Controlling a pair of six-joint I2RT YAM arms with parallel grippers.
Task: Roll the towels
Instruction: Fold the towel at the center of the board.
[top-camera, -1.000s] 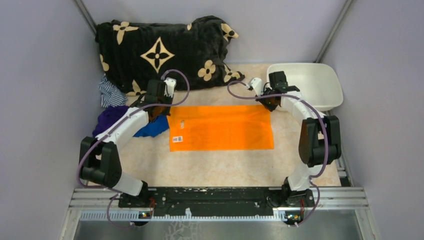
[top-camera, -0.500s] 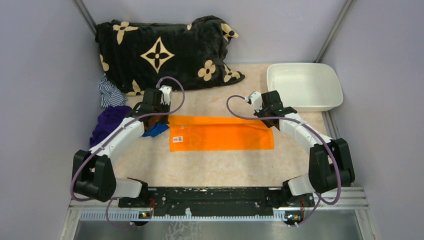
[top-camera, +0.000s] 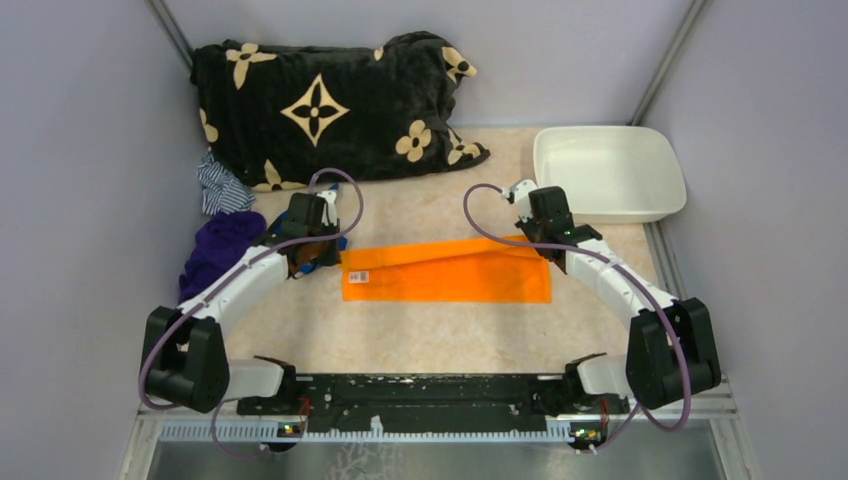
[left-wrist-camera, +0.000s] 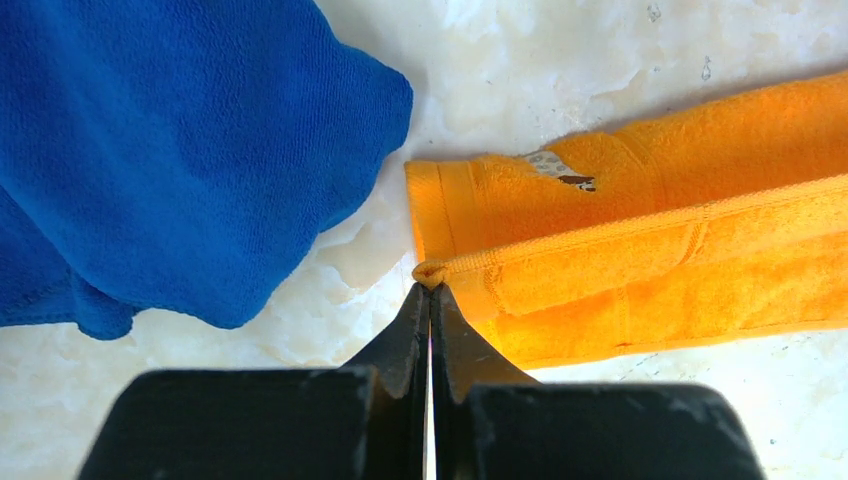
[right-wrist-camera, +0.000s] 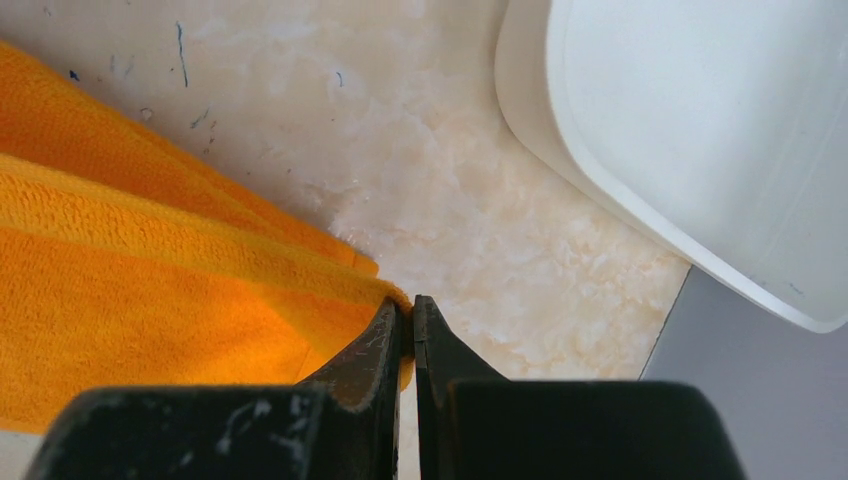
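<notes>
**Top view.** One orange towel lies on the surface near the white tub, on the tub's side toward the left arm and a little closer to the arm bases. The right tool sits at the towel corner nearest the tub. The left tool sits at the corner farthest from it. One white label shows on the towel's end away from the tub. Farther from the tub we list one black blanket, one purple cloth and one striped cloth.

**Left wrist view.** The left tool's jaws are pressed together on the hem corner of the towel's upper layer, which overlaps a lower layer. One blue towel lies crumpled just past this end, with a sliver of surface between the two.

**Right wrist view.** The right tool's jaws are closed on the opposite orange corner. The tub is just beside it, not touching.

**Step in hand, as we judge it.** The long edge is being drawn over to double the towel lengthwise before rolling. To do this well we would:
- move both tools level and at the same pace;
- keep the hem taut between them;
- lay the hem flush with the edge away from the tub;
- release only once it rests;
- keep the left tool off the blue towel.

**Count.** Two towels (one orange, one blue), two tools, one tub, one blanket, two other cloths.
</notes>
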